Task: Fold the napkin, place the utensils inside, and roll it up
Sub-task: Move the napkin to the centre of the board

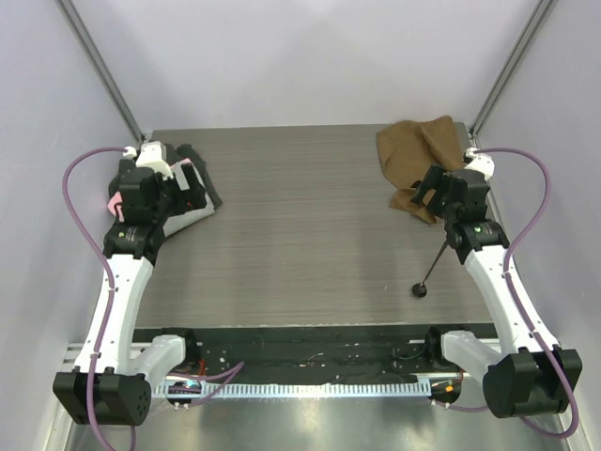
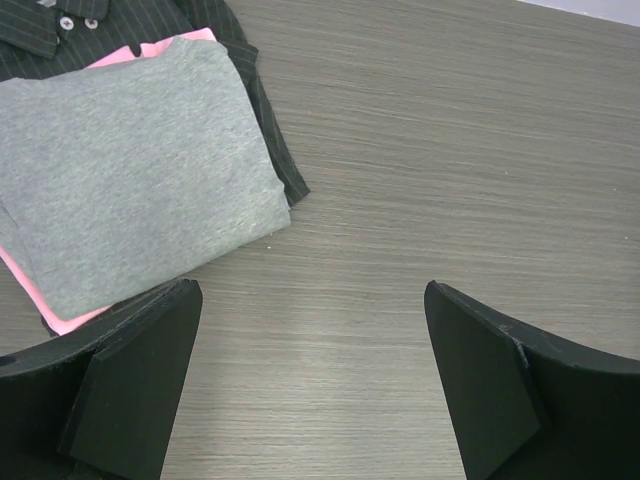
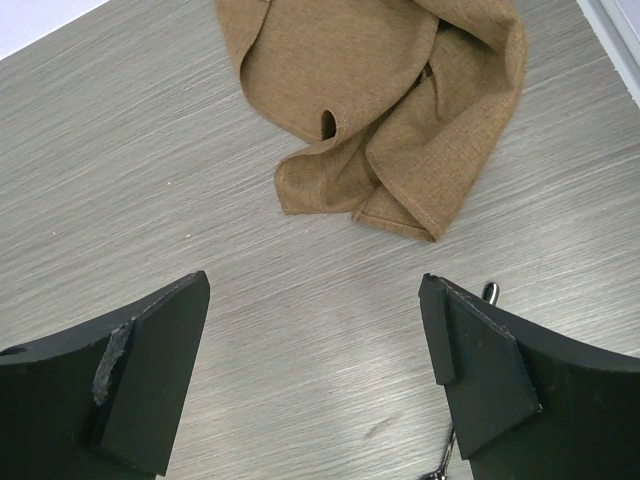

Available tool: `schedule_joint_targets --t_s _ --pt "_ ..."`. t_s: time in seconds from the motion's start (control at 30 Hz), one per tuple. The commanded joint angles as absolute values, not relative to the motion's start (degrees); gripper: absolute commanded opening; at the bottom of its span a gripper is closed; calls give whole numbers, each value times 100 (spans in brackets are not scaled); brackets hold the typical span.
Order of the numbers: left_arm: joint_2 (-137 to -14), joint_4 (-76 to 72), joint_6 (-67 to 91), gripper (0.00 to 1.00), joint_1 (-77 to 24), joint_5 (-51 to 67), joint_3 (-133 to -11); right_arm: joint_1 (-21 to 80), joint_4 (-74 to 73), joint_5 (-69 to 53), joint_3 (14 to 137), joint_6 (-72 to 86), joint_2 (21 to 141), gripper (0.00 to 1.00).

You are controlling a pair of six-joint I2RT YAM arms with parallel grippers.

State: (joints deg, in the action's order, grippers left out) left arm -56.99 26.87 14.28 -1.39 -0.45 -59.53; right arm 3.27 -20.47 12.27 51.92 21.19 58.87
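At the far left of the surface (image 1: 300, 225), the left pincer (image 2: 310, 300) hangs with its two black fingers (image 2: 130, 380) spread wide apart and nothing between them, only bare wood grain below. Just beyond its left finger lies a folded stack: a grey cloth (image 2: 140, 170) on top, a pink edge peeking out along its near and far sides, and a black pinstriped cloth (image 2: 270, 130) with small buttons underneath, sticking out at the far side and along the right edge.

The middle of the surface carries nothing that the arms touch.

Toward the far right corner sits the napkin (image 3: 390, 90), brown and matte, crumpled into loose folds rather than spread flat, with a hemmed corner pointing toward the near side. Nearer than it, and apart from it, lies the utensil (image 1: 434, 265): a slim black handle running diagonally, its small rounded head toward the near left, its other end hidden under the right arm. In the right wrist view both its ends show, but the right finger hides its middle.

The right pincer (image 3: 315, 295) hovers just on the near side of the napkin, its fingers (image 3: 150, 380) wide apart, holding nothing and touching neither napkin nor utensil.
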Motion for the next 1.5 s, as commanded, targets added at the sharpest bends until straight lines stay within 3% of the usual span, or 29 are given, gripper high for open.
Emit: schedule_joint_targets --t_s 0.0,0.37,0.77,1.07,1.17,1.27,1.3,1.33,1.4,1.47 --pt "-5739 2610 1389 100 -123 -141 -6047 334 -1978 1450 5379 2153 5967 96" --pt "-5827 2654 1266 100 -132 -97 -5968 334 -2626 1626 6203 2285 6801 96" --pt "-6363 2681 1195 99 -167 360 -6056 211 -2945 2399 7425 2346 9207 93" --pt "-6689 2497 1029 97 -325 554 -5950 -79 -2540 1855 8735 2426 10950 89" --pt "-6618 2417 1002 98 -325 571 -5898 -79 -2549 1714 9070 2426 11328 82" --pt "-6662 2391 993 98 -334 693 -5933 -79 -2566 1583 9228 2347 11566 62" --pt "-6680 2391 993 97 -325 712 -5950 -79 -2584 1469 9281 2321 11619 37" --pt "-6680 2391 993 98 -325 721 -5959 -79 -2627 1128 9333 2286 11689 24" --pt "-6610 2391 984 97 -334 835 -5976 -44 -2637 784 9317 2416 11663 7" --pt "-6504 2408 967 93 -386 879 -5985 306 -2637 502 9255 2566 11514 1"
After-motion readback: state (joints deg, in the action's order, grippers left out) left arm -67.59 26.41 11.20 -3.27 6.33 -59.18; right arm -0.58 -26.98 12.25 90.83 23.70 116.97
